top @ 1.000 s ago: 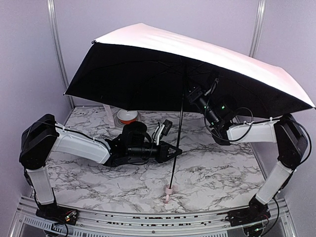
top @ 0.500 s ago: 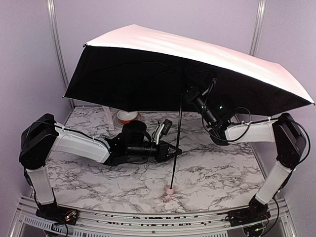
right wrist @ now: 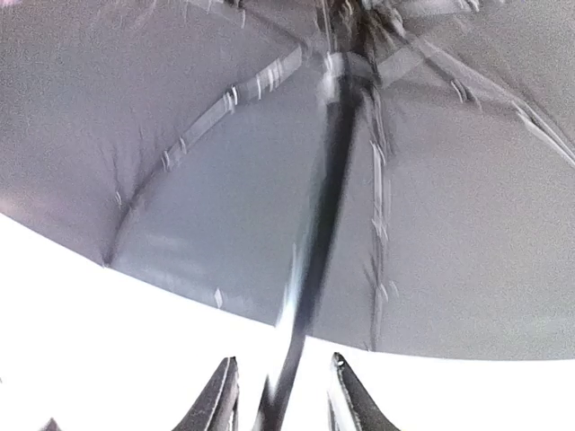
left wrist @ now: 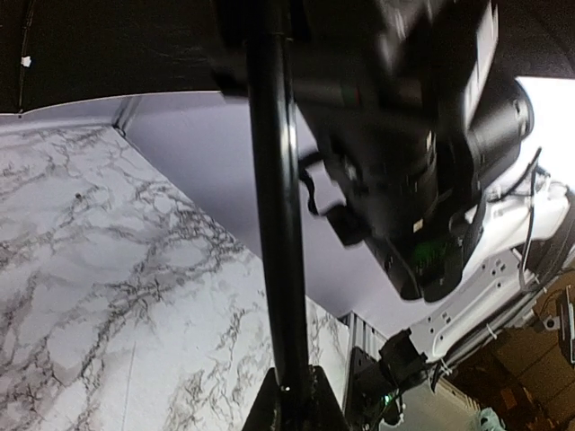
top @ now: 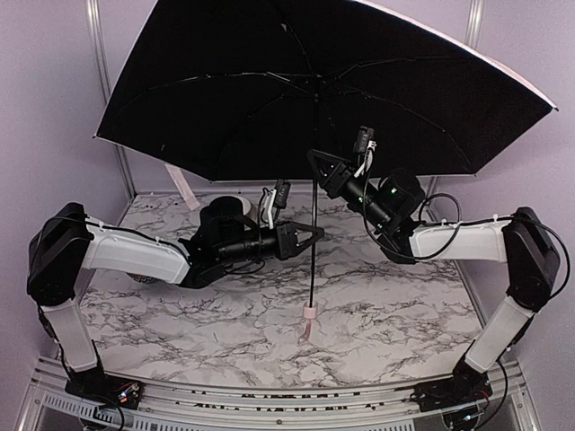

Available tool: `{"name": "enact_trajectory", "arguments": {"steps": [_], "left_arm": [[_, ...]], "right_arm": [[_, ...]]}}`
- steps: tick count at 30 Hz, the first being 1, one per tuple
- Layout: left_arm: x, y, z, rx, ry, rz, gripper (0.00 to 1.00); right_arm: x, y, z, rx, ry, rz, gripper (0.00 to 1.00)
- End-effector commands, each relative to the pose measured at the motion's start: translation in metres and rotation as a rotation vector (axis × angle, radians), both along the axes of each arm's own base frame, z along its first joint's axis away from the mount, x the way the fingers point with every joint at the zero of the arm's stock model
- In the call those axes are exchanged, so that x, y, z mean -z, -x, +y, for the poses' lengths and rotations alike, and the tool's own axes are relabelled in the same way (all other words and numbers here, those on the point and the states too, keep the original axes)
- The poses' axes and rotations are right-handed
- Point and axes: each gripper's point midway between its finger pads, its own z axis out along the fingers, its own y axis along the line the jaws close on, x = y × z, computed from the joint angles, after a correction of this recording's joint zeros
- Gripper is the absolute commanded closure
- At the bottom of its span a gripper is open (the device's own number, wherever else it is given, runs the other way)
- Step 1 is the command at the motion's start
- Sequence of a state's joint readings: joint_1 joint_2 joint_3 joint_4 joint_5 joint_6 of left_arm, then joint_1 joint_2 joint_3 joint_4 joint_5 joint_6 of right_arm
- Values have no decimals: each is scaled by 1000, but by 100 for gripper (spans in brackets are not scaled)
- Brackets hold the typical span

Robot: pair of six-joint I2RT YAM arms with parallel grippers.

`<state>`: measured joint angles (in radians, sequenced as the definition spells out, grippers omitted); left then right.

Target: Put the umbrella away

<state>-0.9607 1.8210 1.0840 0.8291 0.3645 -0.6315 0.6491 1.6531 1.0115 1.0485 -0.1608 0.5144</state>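
The left tool (top: 310, 235) pinches the thin black shaft of the open umbrella (top: 269, 90), which stands upright over the marble desk (top: 386, 314). Higher up, the right tool (top: 316, 163) is spread around that shaft.

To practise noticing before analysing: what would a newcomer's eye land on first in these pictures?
The open umbrella, black lining toward the camera, fills the top of the overhead view. Its thin shaft stands upright over the marble table, pinched by the left gripper, with the right gripper open around it higher up.
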Motion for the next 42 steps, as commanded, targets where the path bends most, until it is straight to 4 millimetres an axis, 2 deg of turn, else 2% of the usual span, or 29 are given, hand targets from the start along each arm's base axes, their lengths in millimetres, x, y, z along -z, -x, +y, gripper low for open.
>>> {"name": "enact_trajectory", "arguments": {"steps": [1, 6, 9, 13, 17, 21, 28, 30, 33, 38, 42], "left_arm": [[-131, 1, 30, -66, 335, -248, 100], [-114, 2, 25, -62, 296, -230, 100], [-102, 3, 23, -57, 272, -211, 100], [-97, 7, 22, -49, 252, -216, 100], [-95, 11, 20, -37, 240, -221, 100], [-89, 10, 18, -39, 225, -211, 100], [-80, 8, 17, -52, 177, -231, 100], [-75, 7, 18, -61, 153, -235, 100], [-74, 11, 15, -32, 150, -234, 100], [-85, 16, 12, 46, 179, -223, 60], [-96, 9, 19, 96, 207, -184, 45]], "right_arm": [[19, 3, 11, -32, 85, 43, 69], [5, 2, 7, -19, 76, 20, 71], [-10, -3, 7, -36, 70, -2, 66], [-26, -11, 17, -54, 102, -23, 57], [-30, -22, 22, -58, 96, -12, 56], [-35, -27, 26, -60, 102, -8, 65], [-38, -23, 26, -86, 82, 12, 94], [-40, -20, 22, -87, 59, 27, 99], [-42, -15, 17, -29, 41, 40, 100], [-50, 0, 11, 2, 22, 22, 100], [-56, 14, 14, 19, 38, -17, 100]]}}
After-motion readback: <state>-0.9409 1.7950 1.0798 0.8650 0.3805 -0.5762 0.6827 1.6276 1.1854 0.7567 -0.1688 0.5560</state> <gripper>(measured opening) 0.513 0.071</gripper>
